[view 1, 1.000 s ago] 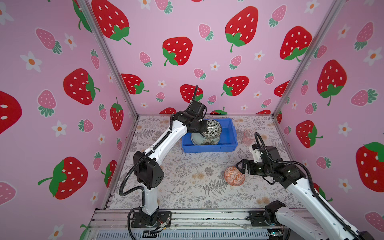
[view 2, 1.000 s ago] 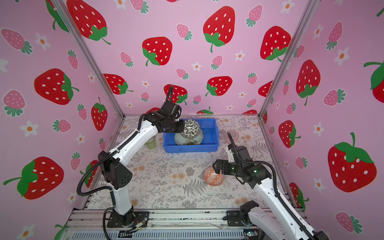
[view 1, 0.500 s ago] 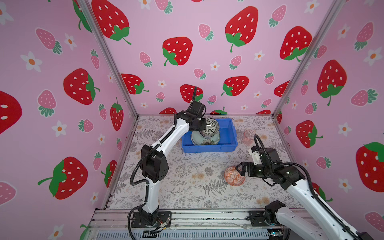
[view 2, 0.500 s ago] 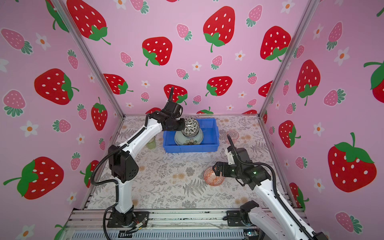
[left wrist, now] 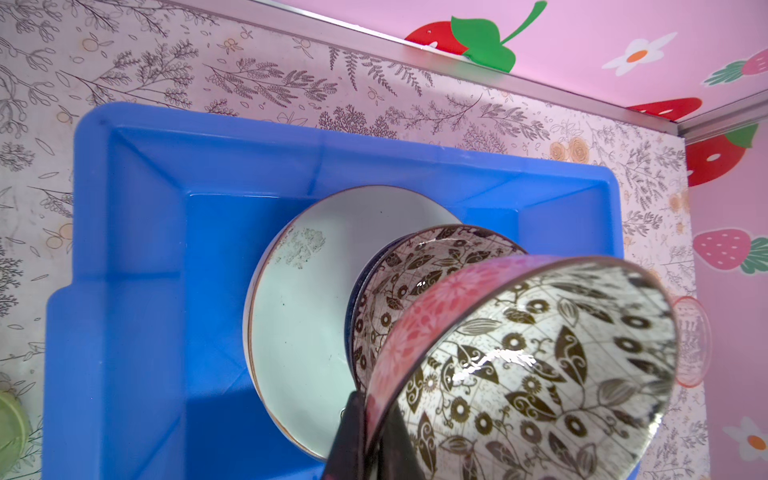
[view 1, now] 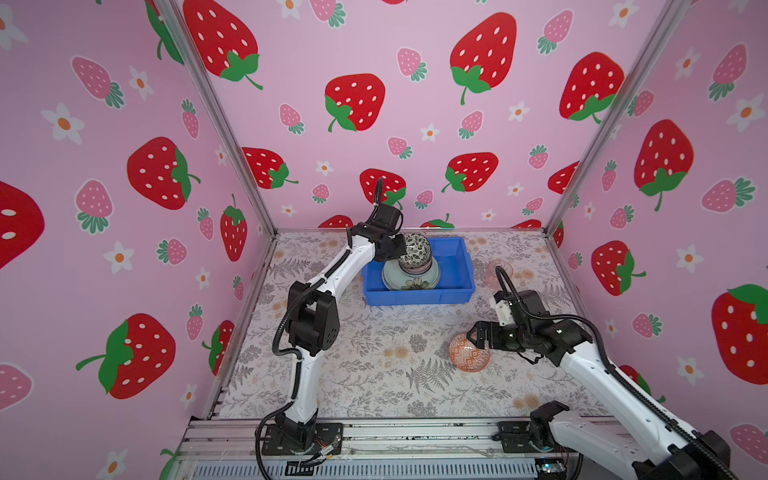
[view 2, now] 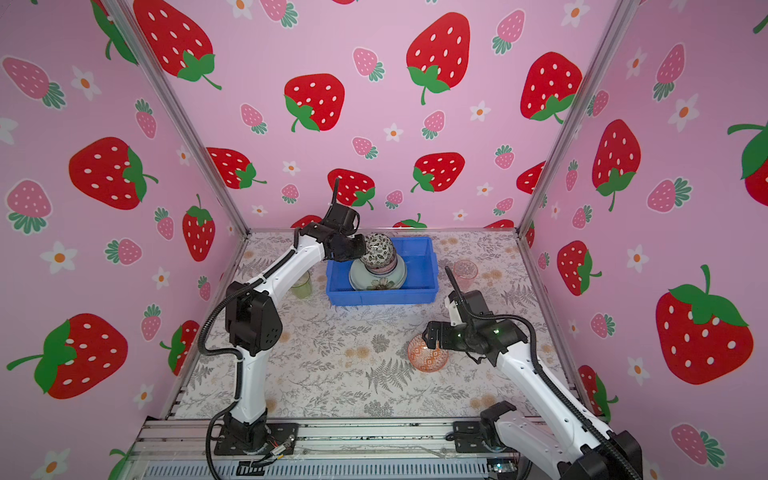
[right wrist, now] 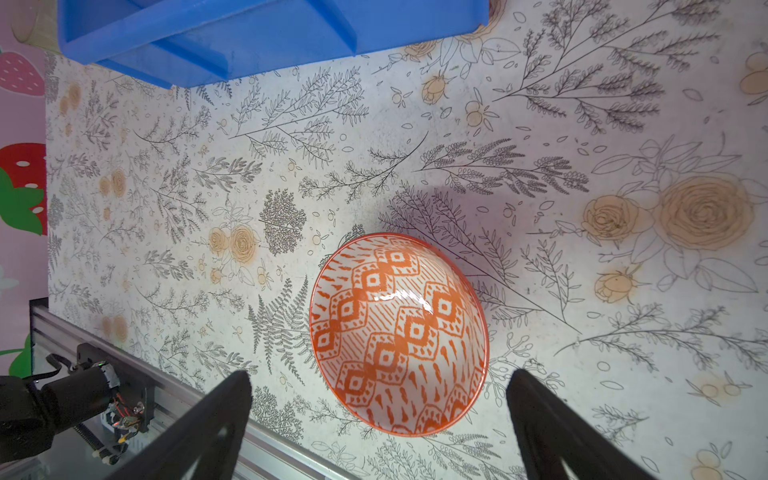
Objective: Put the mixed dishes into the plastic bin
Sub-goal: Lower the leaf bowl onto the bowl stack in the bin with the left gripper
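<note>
Left gripper is clamping shut on the rim of a small ceramic bowl, pink flowers outside and black-and-white leaves inside. One finger is sitting inside the rim and one outside. The bowl is tipping on its side, with its mouth facing the wrist camera. In both top views that bowl is hanging over the bright blue rectangular plastic bin, just above the stack inside it. Cannot tell whether it is touching the stack.

The stack in the bin is a second small bowl with the same black-and-white leaf inside and a dark outer wall. This one is sitting upright on a round pale green plate with a flower print. The plate is lying flat on the bin floor, near the middle.

Right gripper is hovering low with its jaws standing wide open and gripping nothing. An orange-and-white diamond-patterned small bowl is sitting upright on the floral-print table cover. The bowl's near edge is lying between the two fingers, with no contact visible. This bowl is sitting outside the bin, well apart from it, toward the front right.

A pink-tinted glass tumbler is standing on the cover just right of the bin. A green-tinted glass tumbler is standing just left of the bin, partly behind the left arm.
</note>
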Available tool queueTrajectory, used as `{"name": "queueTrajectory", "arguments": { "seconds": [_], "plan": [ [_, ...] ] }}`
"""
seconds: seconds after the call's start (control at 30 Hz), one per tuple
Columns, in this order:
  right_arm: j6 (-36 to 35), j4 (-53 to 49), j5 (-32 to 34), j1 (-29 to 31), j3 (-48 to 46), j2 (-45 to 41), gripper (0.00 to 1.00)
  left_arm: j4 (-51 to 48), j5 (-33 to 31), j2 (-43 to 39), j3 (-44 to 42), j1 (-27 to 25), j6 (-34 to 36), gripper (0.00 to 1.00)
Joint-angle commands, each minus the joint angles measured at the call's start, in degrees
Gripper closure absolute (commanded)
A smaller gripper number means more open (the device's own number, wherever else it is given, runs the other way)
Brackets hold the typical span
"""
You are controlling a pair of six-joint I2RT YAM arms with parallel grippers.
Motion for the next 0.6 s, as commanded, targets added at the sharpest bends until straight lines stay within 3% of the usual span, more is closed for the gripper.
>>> {"name": "queueTrajectory", "arguments": {
  "seconds": [0.0, 0.5, 0.57],
  "plan": [
    [-0.15, 1.35, 0.80, -0.08, 2.32, 0.76, 0.01, 3.27, 2.86, 1.00, 3.53, 0.52, -1.85, 1.00],
    [-0.63, 3.87, 0.03, -0.06, 3.39, 5.71, 0.01, 2.07, 9.24, 5.59, 5.49, 1.25, 0.68, 1.00],
    [-0.89, 4.02, -0.05, -0.07, 3.56, 6.14, 0.01, 1.65, 9.50, 5.50, 5.46, 1.27, 1.24, 0.95]
  ]
}}
